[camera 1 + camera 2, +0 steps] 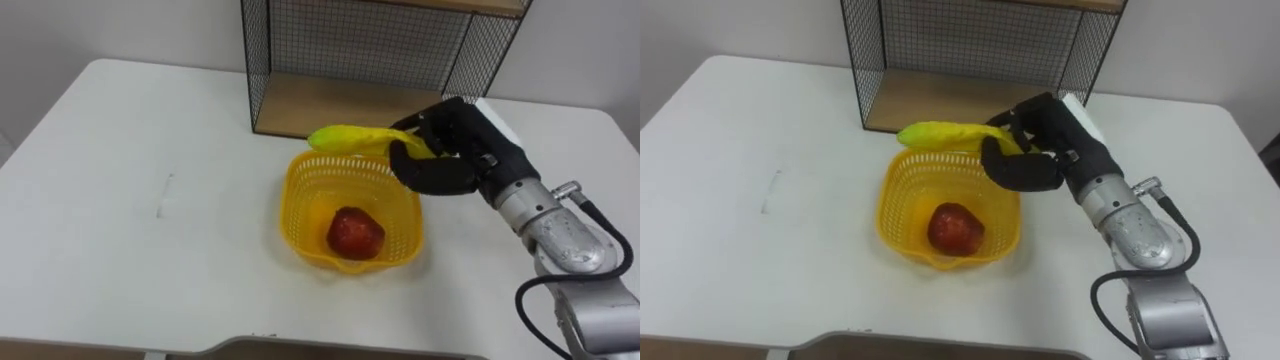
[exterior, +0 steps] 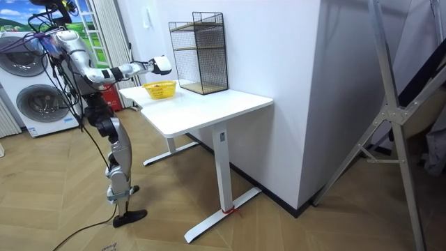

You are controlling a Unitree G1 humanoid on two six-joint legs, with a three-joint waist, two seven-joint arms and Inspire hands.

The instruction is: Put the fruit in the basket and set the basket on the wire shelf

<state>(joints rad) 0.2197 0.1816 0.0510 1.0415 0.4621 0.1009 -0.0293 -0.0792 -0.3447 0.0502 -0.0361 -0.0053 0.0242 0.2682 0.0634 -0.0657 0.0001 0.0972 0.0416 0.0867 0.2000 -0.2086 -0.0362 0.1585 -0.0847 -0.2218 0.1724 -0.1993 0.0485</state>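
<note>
Your long yellow banana (image 1: 350, 138) sits above the back rim of the yellow plastic lattice basket (image 1: 292, 195), with the right hand (image 1: 450, 152) curled round it. A red apple (image 1: 355, 232) lies inside. The black wire shelf (image 1: 300, 105) stands just behind, and the white surface (image 1: 150, 200) lies open leftward.

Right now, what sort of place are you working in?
Probably a home-style laundry or utility room: washing machines behind the robot, a wood-plank floor, and a white table carrying a wire shelf.
</note>
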